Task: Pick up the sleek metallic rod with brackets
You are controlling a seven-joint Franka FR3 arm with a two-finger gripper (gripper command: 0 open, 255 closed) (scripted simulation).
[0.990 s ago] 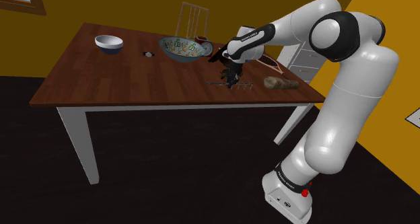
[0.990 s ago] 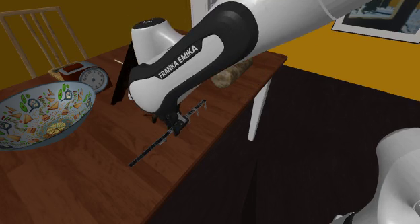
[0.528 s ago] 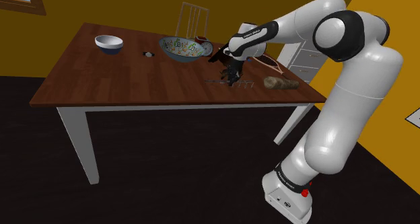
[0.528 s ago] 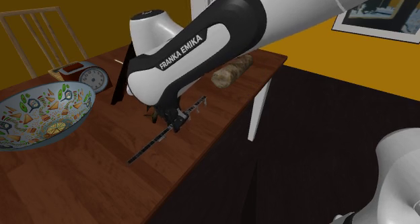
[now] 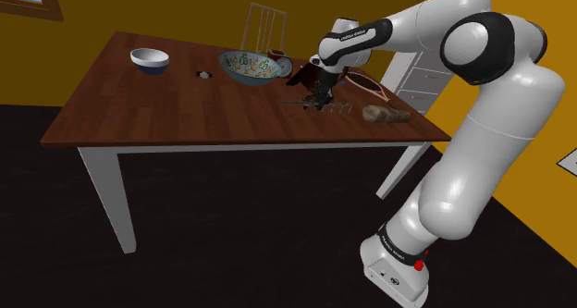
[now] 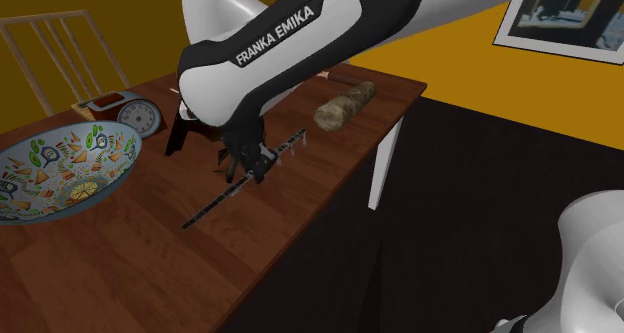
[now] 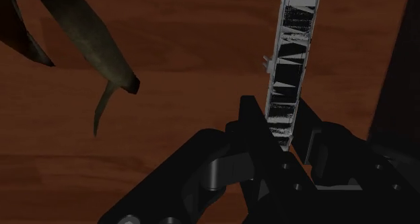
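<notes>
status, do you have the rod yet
Gripper shut on rod. Rod looks just off table. Bowl and loaf apart from it, not in the way.

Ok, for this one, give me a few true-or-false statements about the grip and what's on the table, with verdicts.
1. The gripper is shut on the rod. True.
2. The patterned bowl lies upside down. False: it stands upright, opening upward.
3. The loaf lies apart from the rod. True.
4. The white bowl sits right beside the gripper. False: it stands far off, toward the shoulder view's left end of the table.
</notes>
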